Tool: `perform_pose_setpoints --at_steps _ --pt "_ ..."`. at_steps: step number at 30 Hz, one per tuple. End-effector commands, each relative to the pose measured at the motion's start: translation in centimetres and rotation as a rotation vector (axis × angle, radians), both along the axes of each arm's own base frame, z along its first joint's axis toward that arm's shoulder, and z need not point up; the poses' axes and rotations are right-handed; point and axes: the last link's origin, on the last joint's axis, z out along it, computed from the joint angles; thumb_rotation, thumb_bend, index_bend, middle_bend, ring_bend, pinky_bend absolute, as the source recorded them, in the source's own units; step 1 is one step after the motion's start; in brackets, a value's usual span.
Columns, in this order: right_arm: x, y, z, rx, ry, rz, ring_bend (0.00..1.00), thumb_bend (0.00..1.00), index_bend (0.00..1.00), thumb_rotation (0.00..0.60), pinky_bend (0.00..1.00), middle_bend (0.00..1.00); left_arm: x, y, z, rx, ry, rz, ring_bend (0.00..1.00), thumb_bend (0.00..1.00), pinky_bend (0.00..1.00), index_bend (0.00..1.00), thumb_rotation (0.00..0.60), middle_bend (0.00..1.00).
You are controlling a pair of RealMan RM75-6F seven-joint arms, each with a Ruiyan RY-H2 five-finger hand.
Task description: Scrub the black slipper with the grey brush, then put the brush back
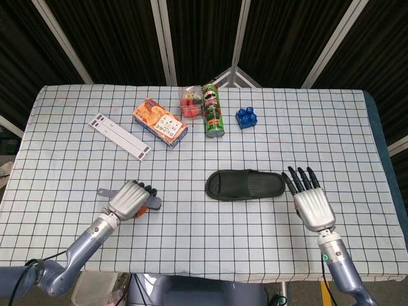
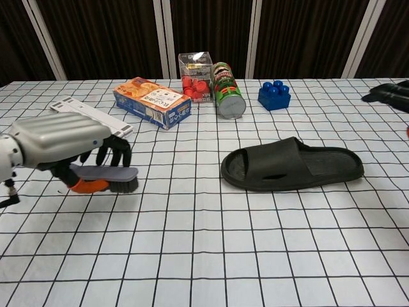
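Note:
The black slipper (image 1: 245, 185) (image 2: 291, 166) lies flat on the checked cloth, toe opening to the left, with no hand on it. My left hand (image 1: 129, 199) (image 2: 61, 142) is low at the front left and grips the grey brush (image 2: 110, 177) (image 1: 150, 203), bristles down at the cloth. My right hand (image 1: 310, 202) hovers open just right of the slipper with fingers spread; in the chest view only its fingertips (image 2: 387, 94) show at the right edge.
At the back stand an orange snack box (image 1: 160, 122), a clear box of red items (image 1: 189, 102), a green can lying down (image 1: 213, 111) and a blue brick block (image 1: 246, 116). A white strip (image 1: 119, 136) lies at the back left.

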Motion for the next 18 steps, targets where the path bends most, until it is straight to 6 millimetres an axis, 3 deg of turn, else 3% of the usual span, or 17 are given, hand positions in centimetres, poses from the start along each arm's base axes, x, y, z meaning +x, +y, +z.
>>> perform_pose_setpoints --at_steps 1,8,13,18 --pt "-1.5 1.4 1.1 -0.059 -0.015 -0.023 0.0 0.83 0.0 0.6 0.03 0.0 -3.2 -0.4 0.5 0.03 0.03 0.025 0.52 0.67 0.49 0.42 0.6 0.64" --pt "-3.1 3.3 1.7 -0.103 -0.04 -0.057 0.0 0.82 0.0 0.6 0.01 0.0 -6.4 -0.5 0.8 0.084 -0.012 0.045 0.48 0.6 0.47 0.38 0.6 0.58" --pt "-3.4 3.7 1.5 -0.103 -0.054 -0.069 0.0 0.82 0.0 0.6 0.01 0.0 -7.3 -0.3 0.7 0.084 0.008 0.031 0.41 0.32 0.43 0.33 0.6 0.51" --pt "-3.7 3.8 1.3 -0.09 -0.052 -0.084 0.0 0.82 0.0 0.6 0.01 0.0 -7.3 -0.4 0.2 0.087 0.017 0.011 0.38 0.17 0.42 0.31 0.6 0.48"
